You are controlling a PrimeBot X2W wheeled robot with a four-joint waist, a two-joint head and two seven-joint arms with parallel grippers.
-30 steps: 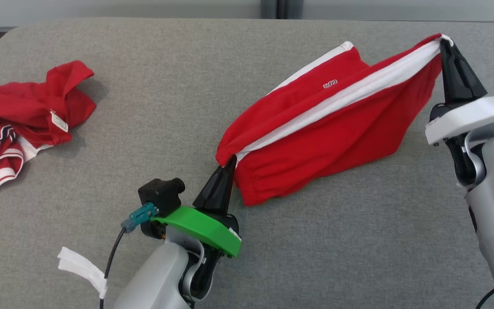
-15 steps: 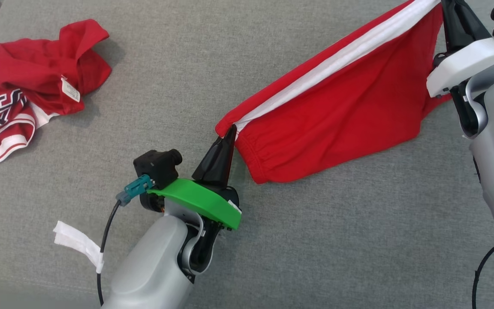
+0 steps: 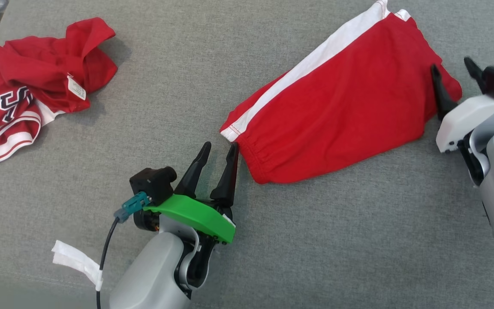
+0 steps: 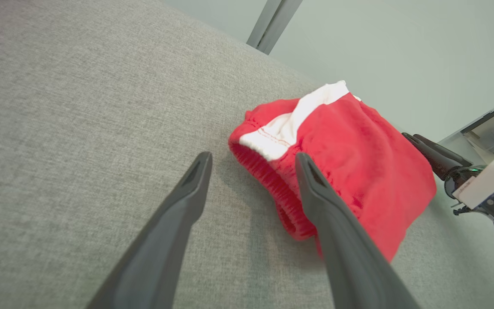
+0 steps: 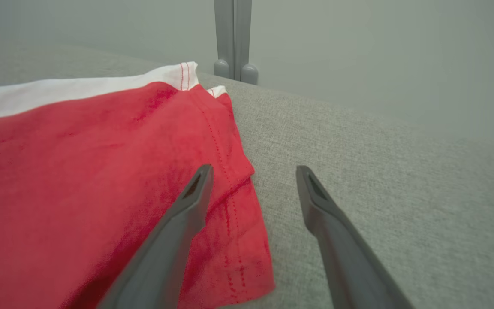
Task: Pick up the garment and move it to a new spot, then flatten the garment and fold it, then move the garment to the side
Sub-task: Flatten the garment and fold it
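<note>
Left end effector (image 3: 220, 148): jaws spread wide, gripping nothing. Its right-hand finger stands just beside the elastic waistband (image 3: 253, 161); I cannot tell whether it touches.
Right end effector (image 3: 450, 66): also spread and empty. In the right wrist view one finger hangs over the hemmed leg end (image 5: 234, 184) and the other over bare fabric surface.
Garment: red shorts (image 3: 337, 116) with a white side stripe (image 3: 315, 64), lying slantwise between the two end effectors, waistband toward the left arm and leg hem toward the right arm.
Lie of the cloth: mostly flat, stripe along the far edge. A slight bulge shows at the waistband in the left wrist view, and the hem corner curls a little.
Support: a grey fabric-covered surface (image 3: 337, 240), bare around the shorts.
Other things: a crumpled red jersey (image 3: 32, 90) with white trim lies well apart at the far left.
Step in hand: by my reading the shorts are laid at their new spot, and flattening and folding come next.
Next move calls for: the left arm staying open and drawing clear, the right arm closing on the leg-hem end, smoothing out the waistband bulge and hem curl, then bringing one end over the other with edges aligned.
Care: pinch both layers together so the fold stays square.
</note>
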